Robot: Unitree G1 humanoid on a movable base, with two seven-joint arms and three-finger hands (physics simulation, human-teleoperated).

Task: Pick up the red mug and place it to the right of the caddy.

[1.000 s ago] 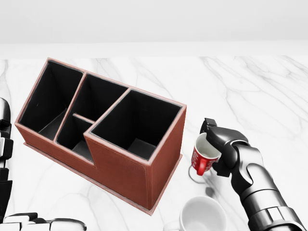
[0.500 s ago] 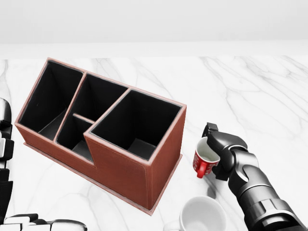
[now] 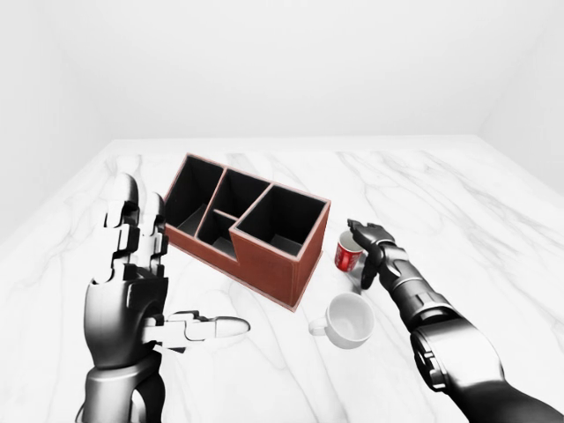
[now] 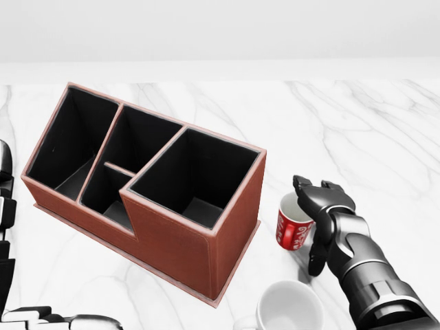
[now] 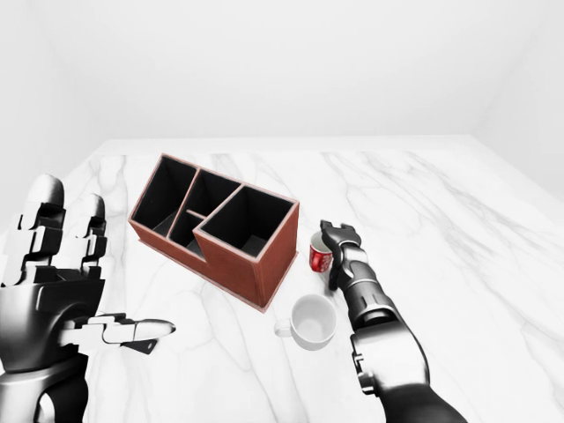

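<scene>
The red mug (image 4: 293, 231) stands upright on the white marble table (image 4: 357, 130), just right of the brown caddy (image 4: 180, 242) with its black compartments. My right hand (image 4: 311, 227) is at the mug's right side, its fingers (image 4: 307, 188) spread open above the rim and a digit (image 4: 316, 258) hanging down beside it, not closed on it. In the left-eye view the mug (image 3: 347, 256) sits between the caddy (image 3: 264, 263) and my right hand (image 3: 368, 254). My left hand (image 3: 163, 278) is raised, open and empty, left of the caddy.
A white mug (image 4: 289, 309) lies below the red mug in the head view, close to my right forearm (image 4: 375, 289). It also shows in the right-eye view (image 5: 312, 322). The table's far edge meets a white wall.
My right hand lowered the tilted red mug onto the table beside the caddy, where it now stands upright. The fingers have opened off it. The camera and left hand have not moved.
</scene>
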